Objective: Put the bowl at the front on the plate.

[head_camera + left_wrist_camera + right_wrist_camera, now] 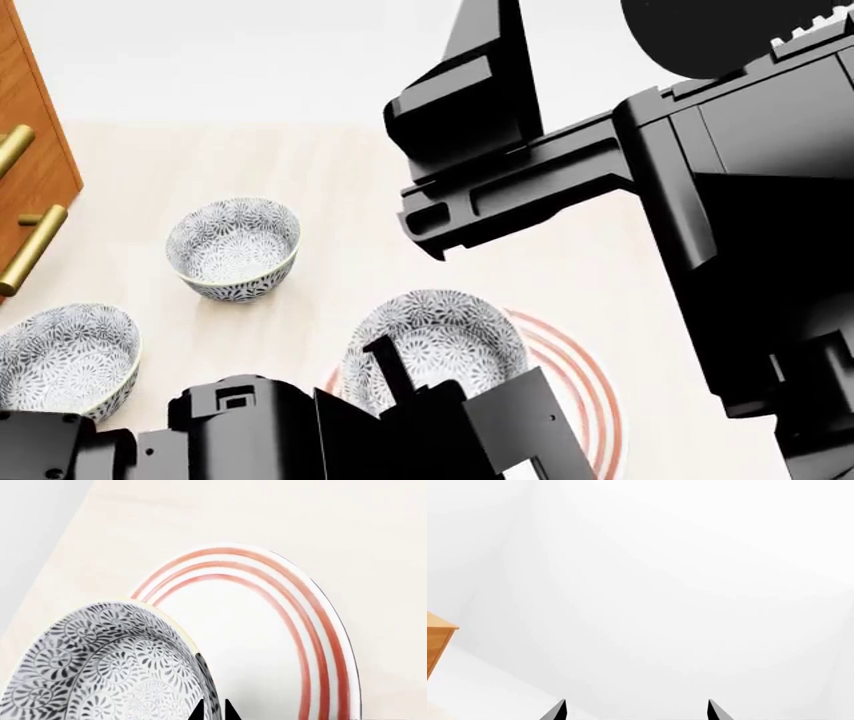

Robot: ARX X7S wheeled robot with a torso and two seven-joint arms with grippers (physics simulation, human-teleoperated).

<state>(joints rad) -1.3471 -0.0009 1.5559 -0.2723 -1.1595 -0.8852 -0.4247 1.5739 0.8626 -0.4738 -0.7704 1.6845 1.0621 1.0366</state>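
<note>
The bowl (100,665), white with a dense grey-blue floral pattern, hangs over the left part of the plate (267,630), a wide white plate with three red rings. My left gripper (215,711) is shut on the bowl's rim, one black fingertip inside the wall and one outside. The head view has the bowl (434,345) covering the left side of the plate (581,390), with my left gripper (390,375) at its near rim. Whether the bowl touches the plate I cannot tell. My right gripper (637,712) is open, empty and facing a white wall.
Two look-alike bowls stand on the pale wooden tabletop: one further back (234,245), one at the left edge (60,355). A wooden cabinet (27,150) with brass handles stands at the far left. My right arm (694,150) is raised and fills the upper right of the head view.
</note>
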